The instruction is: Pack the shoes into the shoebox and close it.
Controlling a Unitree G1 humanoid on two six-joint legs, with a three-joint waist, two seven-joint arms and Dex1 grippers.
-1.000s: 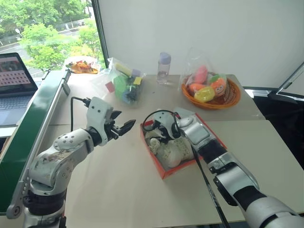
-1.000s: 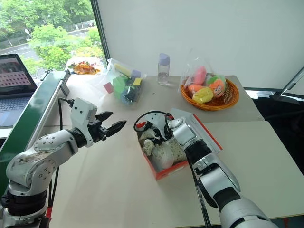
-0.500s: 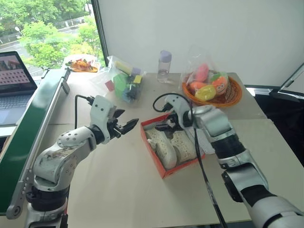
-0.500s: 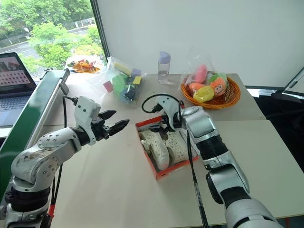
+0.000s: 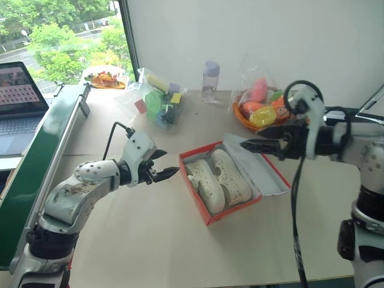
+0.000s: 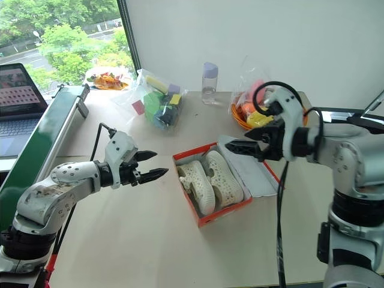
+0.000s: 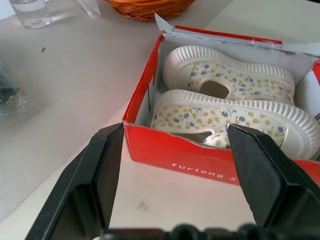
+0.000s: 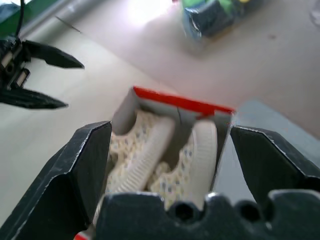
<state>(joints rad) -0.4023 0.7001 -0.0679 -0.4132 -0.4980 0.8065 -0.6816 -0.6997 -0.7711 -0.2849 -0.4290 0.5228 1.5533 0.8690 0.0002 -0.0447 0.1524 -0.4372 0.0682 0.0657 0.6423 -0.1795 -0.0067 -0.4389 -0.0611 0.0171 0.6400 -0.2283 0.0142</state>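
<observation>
with both shoes (image 5: pixel 219 179) lying in the open shoebox (image 5: pixel 207 215) mid-desk and its lid (image 5: pixel 258 171) flat toward the right edge, a clumsy flip could shove the box, since the left gripper (image 5: pixel 165 174) beside it and the raised right gripper (image 5: pixel 251 144) both hover spread and empty.

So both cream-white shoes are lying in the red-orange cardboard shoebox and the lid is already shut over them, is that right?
Not quite. Both cream-white shoes do lie side by side in the red-orange cardboard shoebox, but the lid is not shut: it lies folded back flat on the table beside the box, its white inside up. The left eye view shows this.
</observation>
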